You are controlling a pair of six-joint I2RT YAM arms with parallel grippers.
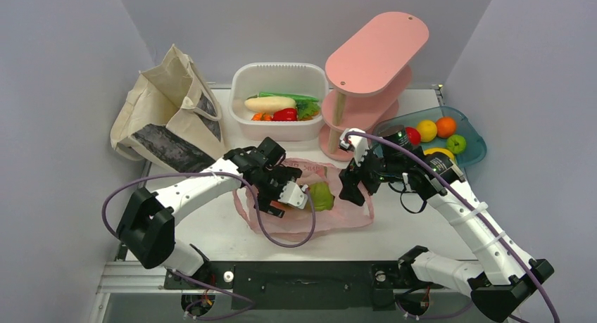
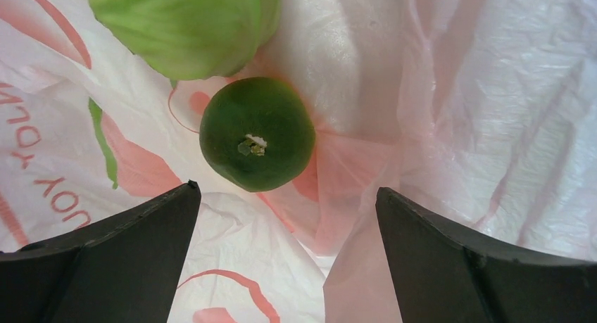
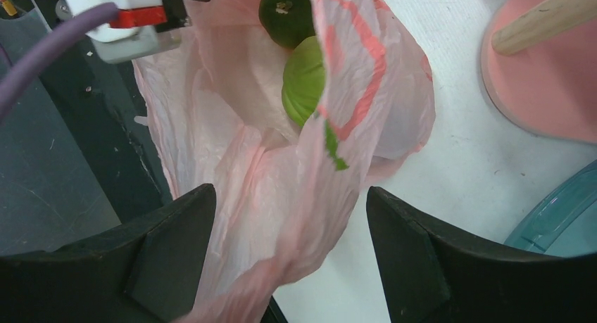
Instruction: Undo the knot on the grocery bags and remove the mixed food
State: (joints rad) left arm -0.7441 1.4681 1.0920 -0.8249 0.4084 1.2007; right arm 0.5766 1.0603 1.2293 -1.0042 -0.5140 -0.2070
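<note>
The pink plastic grocery bag [image 1: 345,214] lies untied on the table between the arms. My left gripper [image 1: 304,196] reaches into its mouth, open [image 2: 286,189], with nothing between the fingers. Just beyond its tips sits a dark round green vegetable [image 2: 257,133], touching a pale green cabbage [image 2: 190,24]. My right gripper [image 1: 352,191] stands at the bag's right side, jaws wide apart [image 3: 290,193], with bag film [image 3: 281,196] draped between them against the left finger. Both vegetables [image 3: 285,13] show inside the bag. The beige canvas tote [image 1: 169,112] stands at the back left.
A white tub [image 1: 279,73] at the back holds a long white radish [image 1: 269,103], a red pepper [image 1: 285,115] and greens [image 1: 308,110]. A pink three-tier stand [image 1: 373,55] rises to its right. A teal tray [image 1: 475,150] of fruit sits at the right.
</note>
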